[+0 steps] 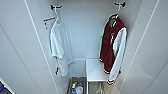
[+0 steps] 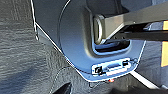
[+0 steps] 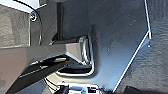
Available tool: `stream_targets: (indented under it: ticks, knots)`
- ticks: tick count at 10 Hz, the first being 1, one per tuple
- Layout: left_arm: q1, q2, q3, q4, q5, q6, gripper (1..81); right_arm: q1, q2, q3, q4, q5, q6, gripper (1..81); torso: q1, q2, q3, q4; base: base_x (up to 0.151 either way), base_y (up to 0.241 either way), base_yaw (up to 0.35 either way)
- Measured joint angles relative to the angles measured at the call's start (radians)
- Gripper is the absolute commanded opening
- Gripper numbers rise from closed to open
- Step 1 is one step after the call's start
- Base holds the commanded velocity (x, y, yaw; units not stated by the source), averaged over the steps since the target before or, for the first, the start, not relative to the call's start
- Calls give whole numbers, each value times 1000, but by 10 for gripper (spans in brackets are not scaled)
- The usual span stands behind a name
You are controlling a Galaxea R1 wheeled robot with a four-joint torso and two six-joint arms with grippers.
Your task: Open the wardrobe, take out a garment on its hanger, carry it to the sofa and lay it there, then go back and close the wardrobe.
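The wardrobe [image 1: 85, 30] stands open in front of me, its white doors swung wide at the left [image 1: 17, 50] and right [image 1: 150, 55]. On the right inside hangs the garment [image 1: 110, 47], a maroon jacket with white sleeves. Its thin white hanger [image 1: 117, 12] is hooked on a black peg [image 1: 120, 4] near the top. In both wrist views my arms sit low beside the robot's dark base [image 2: 75, 37], over grey carpet [image 3: 160, 62], well away from the jacket.
A plain white shirt [image 1: 59, 45] hangs from its own hanger on the left peg, next to an orange tag [image 1: 48, 19]. Below the jacket sits a white shelf [image 1: 96, 70]. A basket [image 1: 76, 86] of small items stands on the wardrobe floor.
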Motion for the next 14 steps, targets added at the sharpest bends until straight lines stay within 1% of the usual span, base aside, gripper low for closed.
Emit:
stream_targets:
  ticks: [1, 2, 3, 4, 5, 6, 8, 9, 12, 14]
  knots:
    - [-17, 0, 0, -113, -21, 60, 811, -4, 0, -3, 0, 1, 1, 811, 0, 0, 0, 0, 0, 0, 0]
    - [-35, -1, -7, -179, -46, 91, 811, -8, 0, -22, 0, 2, 2, 811, 0, 0, 0, 0, 0, 0, 0]
    - [-48, -2, -25, -200, -54, 112, 811, -7, 0, -48, 0, 2, 2, 811, 0, 0, 0, 0, 0, 0, 0]
    - [-55, -3, -48, -201, -54, 134, 811, -5, 0, -72, 0, 2, 2, 811, 0, 0, 0, 0, 0, 0, 0]
    - [-58, -10, -59, -199, -56, 139, 811, -5, 0, -88, 0, 8, 2, 811, 0, 0, 0, 0, 0, 0, 0]
    - [-57, -15, -60, -196, -74, 141, 811, -6, -8, -91, 0, 20, 2, 811, 0, 0, 0, 0, 0, 0, 0]
    - [-49, -20, -28, -192, -131, 142, 811, -9, -48, -57, 1, 111, 0, 811, 0, 0, 0, 0, 0, 0, 0]
    - [-50, -34, 7, -190, -136, 142, 811, -14, -70, -32, 1, 134, 0, 811, 0, 0, 0, 0, 0, 0, 0]
    - [-47, -109, 106, -186, -151, 142, 811, -22, -71, -27, -1, 139, 0, 811, 0, 0, 0, 0, 0, 0, 0]
    - [-39, -117, 114, -183, -155, 142, 811, -23, -60, -27, -2, 134, -12, 811, 0, 0, 0, 0, 0, 0, 0]
